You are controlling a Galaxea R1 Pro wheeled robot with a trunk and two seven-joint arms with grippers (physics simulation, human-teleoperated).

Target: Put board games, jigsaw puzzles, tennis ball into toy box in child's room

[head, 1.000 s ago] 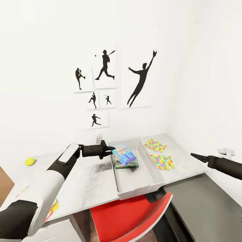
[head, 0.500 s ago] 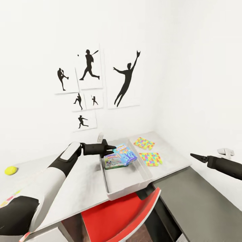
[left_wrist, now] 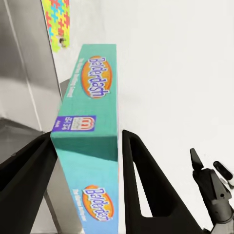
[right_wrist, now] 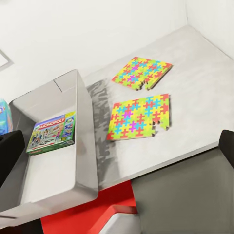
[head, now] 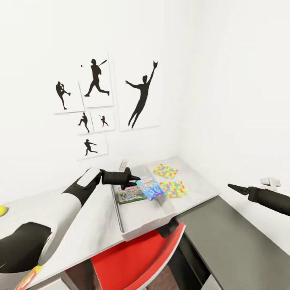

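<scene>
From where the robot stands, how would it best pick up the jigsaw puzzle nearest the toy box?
That jigsaw puzzle lies thin and flat on the table, beside the toy box. Probably best from above, the free right claw pinching the edge facing the robot, which lies nearest the table's front.

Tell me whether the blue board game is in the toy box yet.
Not yet: the left pincer holds the blue board game tilted above the toy box, over the Monopoly box.
</scene>
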